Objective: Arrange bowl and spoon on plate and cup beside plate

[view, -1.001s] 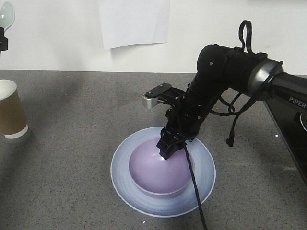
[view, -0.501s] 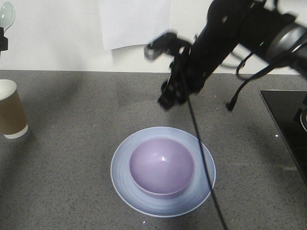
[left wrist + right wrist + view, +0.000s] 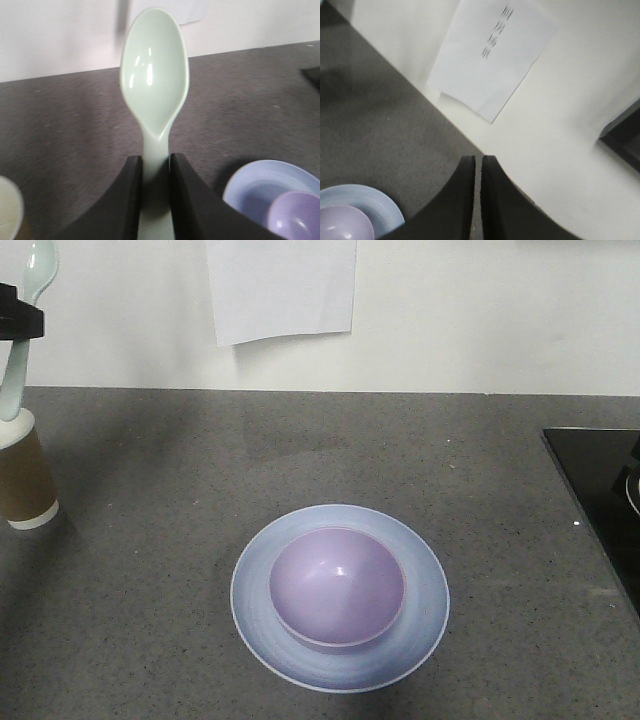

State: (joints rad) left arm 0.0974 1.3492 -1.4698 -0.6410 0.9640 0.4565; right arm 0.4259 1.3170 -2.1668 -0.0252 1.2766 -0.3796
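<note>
Left end effector (image 3: pixel 152 200) is clamped on the spoon's (image 3: pixel 155 85) handle, far left above the cup (image 3: pixel 22 475). Light, stiff, slick plastic, so that handle grip suits. Right end effector (image 3: pixel 477 200) nearly closed, empty. Bowl (image 3: pixel 337 586) sits on plate (image 3: pixel 420 570).

There is one bowl (image 3: pixel 337 586), one plate (image 3: pixel 340 597), one spoon (image 3: pixel 154 100), one cup (image 3: pixel 24 475) and one paper sheet (image 3: pixel 281 288).
</note>
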